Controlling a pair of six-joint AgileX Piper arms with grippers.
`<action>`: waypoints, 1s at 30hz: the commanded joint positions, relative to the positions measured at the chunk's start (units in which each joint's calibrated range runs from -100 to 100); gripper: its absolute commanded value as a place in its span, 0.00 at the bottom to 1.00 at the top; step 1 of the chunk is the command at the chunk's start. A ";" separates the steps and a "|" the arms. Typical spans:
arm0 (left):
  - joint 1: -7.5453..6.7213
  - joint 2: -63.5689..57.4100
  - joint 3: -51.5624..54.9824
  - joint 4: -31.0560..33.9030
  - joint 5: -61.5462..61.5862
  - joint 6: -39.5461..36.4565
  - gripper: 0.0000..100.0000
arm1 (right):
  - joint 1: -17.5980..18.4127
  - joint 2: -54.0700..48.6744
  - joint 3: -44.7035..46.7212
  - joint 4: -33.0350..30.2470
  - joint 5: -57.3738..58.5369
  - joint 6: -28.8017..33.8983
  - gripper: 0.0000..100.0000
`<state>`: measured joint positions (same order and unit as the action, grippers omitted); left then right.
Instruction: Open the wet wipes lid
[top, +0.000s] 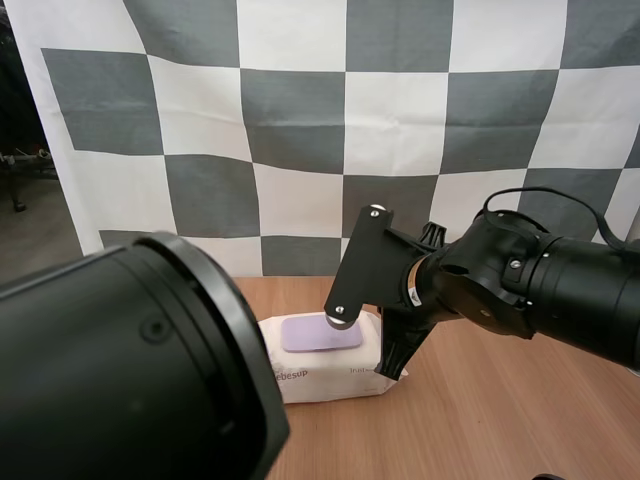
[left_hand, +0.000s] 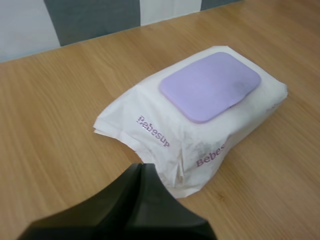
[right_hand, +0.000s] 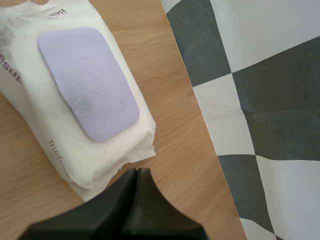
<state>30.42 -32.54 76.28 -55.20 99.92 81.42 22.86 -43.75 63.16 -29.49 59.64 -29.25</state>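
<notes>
Centrally, the pack of wet wipes (top: 335, 378) lies flat on the wooden table (left_hand: 50, 125), its lilac lid (left_hand: 210, 86) face up and closed flush. Left gripper (left_hand: 142, 169): fingers pressed together as one dark wedge, holding nothing, tip at the pack's crumpled end (whether it touches cannot be told). Right gripper (right_hand: 137, 174): likewise closed and empty, tip near the pack's opposite end, close to the lid's short edge.

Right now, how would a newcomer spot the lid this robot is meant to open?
On the wooden table lies one soft white pack of wet wipes. The lid is the flat lilac rounded rectangle on its top, closed, smooth against the crinkled wrapping.
</notes>
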 joint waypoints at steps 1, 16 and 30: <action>0.05 3.53 1.73 0.19 0.08 6.22 0.02 | 0.04 0.00 0.02 -0.26 -0.10 0.07 0.00; -1.97 11.23 6.08 -6.62 0.08 11.98 0.60 | 0.04 0.00 0.02 -0.17 -2.62 0.11 0.15; -10.03 11.23 6.08 -10.09 -15.70 11.98 0.60 | 0.04 0.00 0.02 3.25 -4.90 -0.57 0.16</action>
<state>20.95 -21.36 82.33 -64.96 86.73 92.42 22.86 -43.75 63.16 -27.25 55.31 -29.20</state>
